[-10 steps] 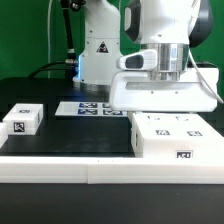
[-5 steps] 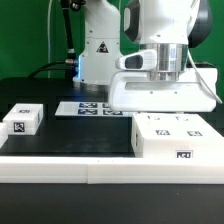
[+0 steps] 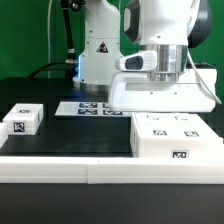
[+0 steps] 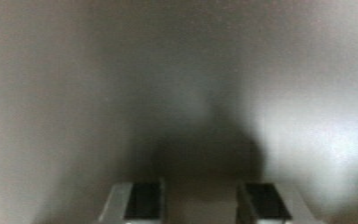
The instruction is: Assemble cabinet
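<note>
In the exterior view my gripper (image 3: pixel 160 76) reaches down from above at the right. Its large white hand housing is in view, but the fingertips are hidden. Just below sits the white cabinet box (image 3: pixel 176 138) with marker tags on its top and front. A small white tagged block (image 3: pixel 22 119) lies at the exterior view's left. In the wrist view my gripper (image 4: pixel 202 200) has its two dark fingers partly apart, pressed close to a blurred white surface (image 4: pixel 176 90) that fills the picture.
The marker board (image 3: pixel 88 107) lies flat at the back of the black table. A long white border rail (image 3: pixel 90 170) runs along the front edge. The robot's base (image 3: pixel 95 50) and cables stand behind.
The cabinet box under the gripper has shifted slightly toward the exterior view's left. The gripper has barely moved.
</note>
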